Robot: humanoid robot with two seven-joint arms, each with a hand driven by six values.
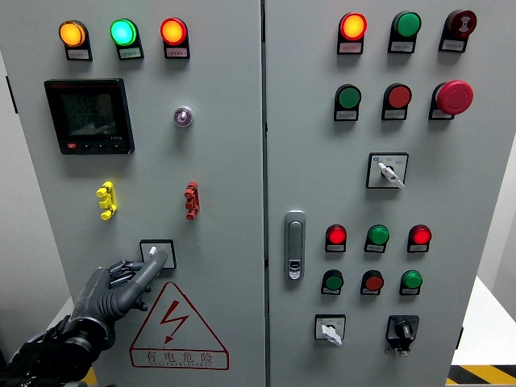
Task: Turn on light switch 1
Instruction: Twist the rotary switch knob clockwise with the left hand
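1. One hand is all you have in view: your left hand (121, 286), dark grey and jointed, comes up from the lower left corner of the cabinet face on a black-sleeved arm. Its index finger (149, 270) is stretched out straight while the other fingers are curled in, gripping nothing.
2. You can see that fingertip touching the small pale lever of the light switch (157, 254), a square black-framed plate low on the left door (153, 161), just above the red-outlined triangular warning sticker (177, 326) with its lightning bolt.
3. You have bare, smooth grey painted metal around the switch: open to its right as far as the vertical seam between the doors, but covered to its left by your hand.
4. Higher up that door you find a yellow toggle (106, 200) and a red toggle (191, 199), both knobbly plastic, well apart from each other.
5. Above them sit a square black meter (89, 116) with a dim screen and a small round metal button (183, 117); along the top edge glow three domed lamps, orange, green and orange-red.
6. Across the seam, the right door (476, 185) carries a chrome latch handle (295, 244), round red and green buttons, rotary selectors and a red mushroom stop button (454, 97) near its upper right corner.
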